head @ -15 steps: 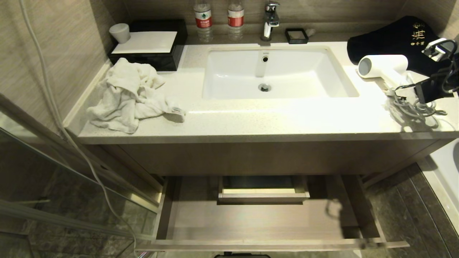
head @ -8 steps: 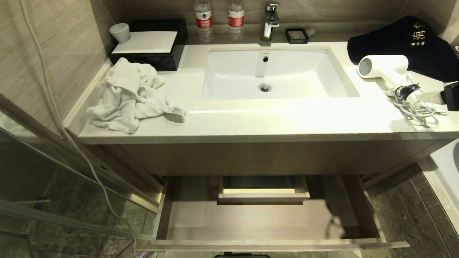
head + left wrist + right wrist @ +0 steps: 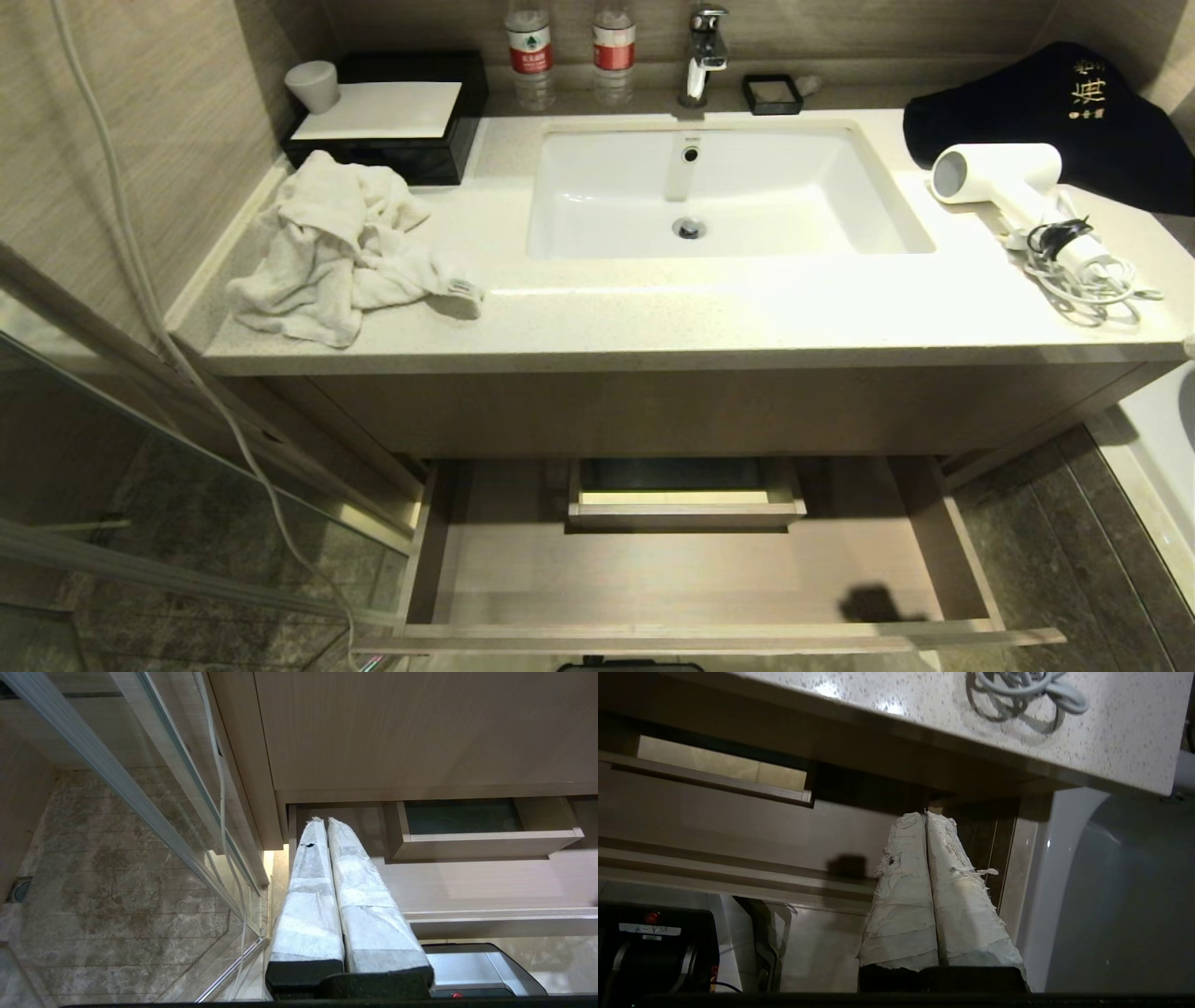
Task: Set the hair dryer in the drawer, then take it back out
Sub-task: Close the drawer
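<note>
The white hair dryer (image 3: 1001, 177) lies on the counter right of the sink, barrel end toward the basin, its cord (image 3: 1088, 280) (image 3: 1024, 690) coiled by the handle. Below, the light-wood drawer (image 3: 691, 583) (image 3: 476, 877) stands pulled out with nothing in its main well. Neither arm shows in the head view. My right gripper (image 3: 926, 814) hangs shut and empty below the counter's right front edge, beside the drawer. My left gripper (image 3: 322, 820) is parked low at the drawer's left front corner, shut with nothing in it.
A white towel (image 3: 336, 247) is heaped at the counter's left. A black tray (image 3: 392, 112) with a cup, two water bottles (image 3: 529, 47), a tap (image 3: 705, 51) and a black bag (image 3: 1055, 112) line the back. A smaller inner drawer (image 3: 686, 493) sits behind. A glass partition (image 3: 121, 784) stands left.
The right arm, which was over the dryer's handle and cord, has drawn back off the counter and dropped out of the head view. Its gripper has shut. The dryer stays put.
</note>
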